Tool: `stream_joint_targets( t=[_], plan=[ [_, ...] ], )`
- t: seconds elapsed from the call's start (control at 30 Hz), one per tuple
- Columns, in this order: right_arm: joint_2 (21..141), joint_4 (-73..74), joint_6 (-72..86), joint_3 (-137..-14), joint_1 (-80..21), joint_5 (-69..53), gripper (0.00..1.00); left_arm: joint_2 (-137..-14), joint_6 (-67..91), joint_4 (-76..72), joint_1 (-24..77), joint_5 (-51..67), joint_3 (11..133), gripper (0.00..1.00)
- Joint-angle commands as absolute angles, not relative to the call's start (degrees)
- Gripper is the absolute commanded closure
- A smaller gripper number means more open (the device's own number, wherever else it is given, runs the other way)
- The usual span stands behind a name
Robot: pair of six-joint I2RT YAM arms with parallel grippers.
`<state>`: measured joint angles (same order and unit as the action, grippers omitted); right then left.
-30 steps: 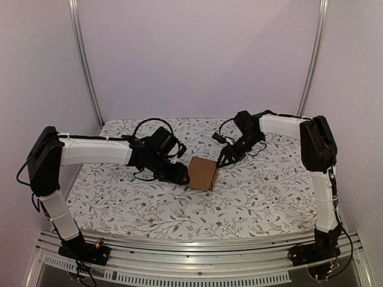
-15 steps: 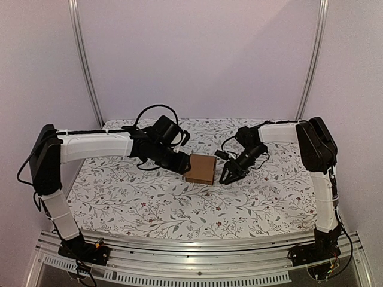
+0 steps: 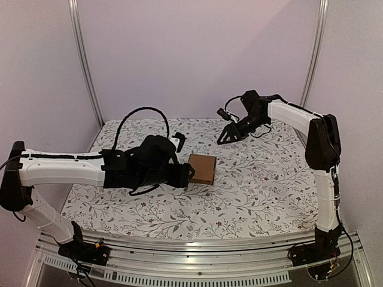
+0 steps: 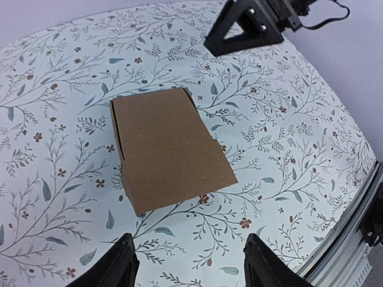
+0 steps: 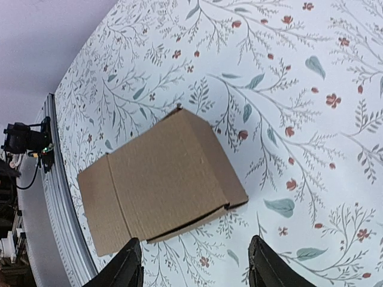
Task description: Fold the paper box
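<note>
The paper box [image 3: 202, 169] is a small brown cardboard box folded shut, resting on the floral table cloth near the table's middle. My left gripper [image 3: 187, 173] hovers just left of it, open, nothing between its fingers. In the left wrist view the box [image 4: 169, 149] lies ahead of the spread fingertips [image 4: 118, 266], with a gap of cloth between. My right gripper [image 3: 226, 136] is lifted above the back right of the table, open and empty. The right wrist view looks down on the box [image 5: 161, 179], its lid edge slightly gapped.
The floral cloth [image 3: 251, 191] covers the whole table. A metal rail [image 3: 197, 246] runs along the near edge. Upright frame posts [image 3: 84, 60] stand at the back corners. The right gripper [image 4: 245, 30] appears at the top of the left wrist view.
Both grippers have let go of the box, which now stands alone. The left arm lifted up. The right arm lifted away toward the back right.
</note>
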<state>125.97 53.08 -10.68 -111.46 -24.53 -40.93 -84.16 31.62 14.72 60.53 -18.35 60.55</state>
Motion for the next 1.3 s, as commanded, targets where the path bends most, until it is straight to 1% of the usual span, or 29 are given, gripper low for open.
stream_joint_targets(
  t=[0.0,0.13,0.23,0.43,0.57,0.67,0.8,0.97,1.03,1.1,1.17,1.27],
  plan=[
    [134.9,49.5,-4.9,-119.3,-25.4,-42.9,0.41,-88.0,42.4,9.9,66.2,-26.0,58.8,0.37],
    [137.4,49.1,-3.4,-118.9,-26.6,-44.5,0.41,-90.6,48.6,5.2,68.9,-29.2,56.3,0.34],
    [136.8,47.0,-2.7,-114.4,-27.8,-45.4,0.42,-91.9,50.9,-1.2,68.2,-28.3,53.5,0.34],
    [133.2,46.2,-2.0,-104.6,-28.3,-48.5,0.45,-93.0,51.1,-4.6,66.2,-25.2,52.0,0.33],
    [127.7,43.8,-0.7,-95.0,-28.6,-49.6,0.45,-90.5,49.1,-6.1,65.2,-25.6,49.3,0.33],
    [125.1,42.5,1.1,-89.3,-29.0,-49.8,0.45,-86.8,44.0,-8.3,64.9,-25.9,46.1,0.33],
    [121.2,38.3,4.8,-81.7,-29.9,-51.9,0.43,-80.7,38.8,-10.1,64.9,-24.3,40.8,0.34],
    [118.6,39.0,5.8,-79.8,-30.2,-54.7,0.38,-74.6,39.5,-8.8,66.0,-19.3,36.3,0.35],
    [117.9,39.7,5.2,-79.0,-30.2,-55.1,0.37,-73.1,40.9,-8.6,68.1,-19.3,34.8,0.35],
    [117.7,42.7,3.0,-79.2,-30.2,-54.1,0.37,-72.3,39.8,-10.7,72.4,-21.9,33.3,0.35],
    [118.5,47.9,-2.0,-81.3,-29.9,-53.2,0.37,-73.3,39.1,-11.7,76.1,-25.4,33.0,0.34],
    [119.9,49.7,-5.7,-82.8,-28.7,-52.7,0.37,-77.7,45.0,-11.4,76.7,-25.1,34.2,0.34]
  ],
)
